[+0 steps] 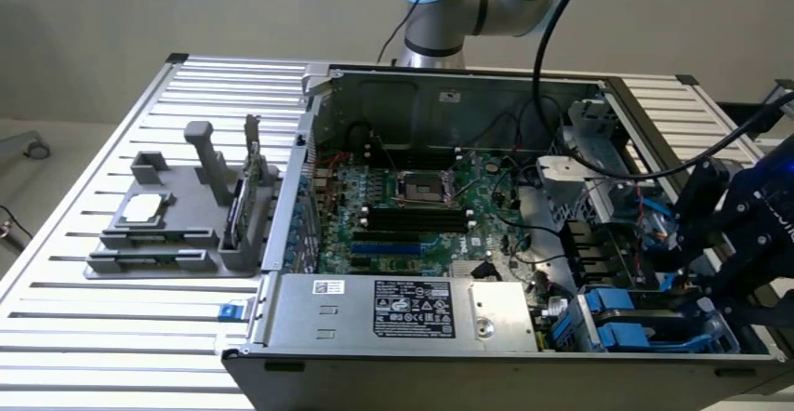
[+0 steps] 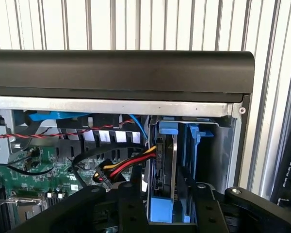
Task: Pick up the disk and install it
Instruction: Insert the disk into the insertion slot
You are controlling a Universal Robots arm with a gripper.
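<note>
light: even, bright | shadows: soft | blur: tool (image 2: 172,213) nearby

Disk (image 2: 164,170): you are looking at a flat drive standing on edge, its dark and silver side facing you in the wrist view.
Frame: blue plastic is edging it, with a blue tab showing at its near end and another at its far end.
Place: it is sitting upright in the bay at the corner of the computer case, beside a second blue carrier.
Exterior view: you are seeing its blue carrier (image 1: 616,311) at the case's near corner, toward the exterior view's right.
</note>
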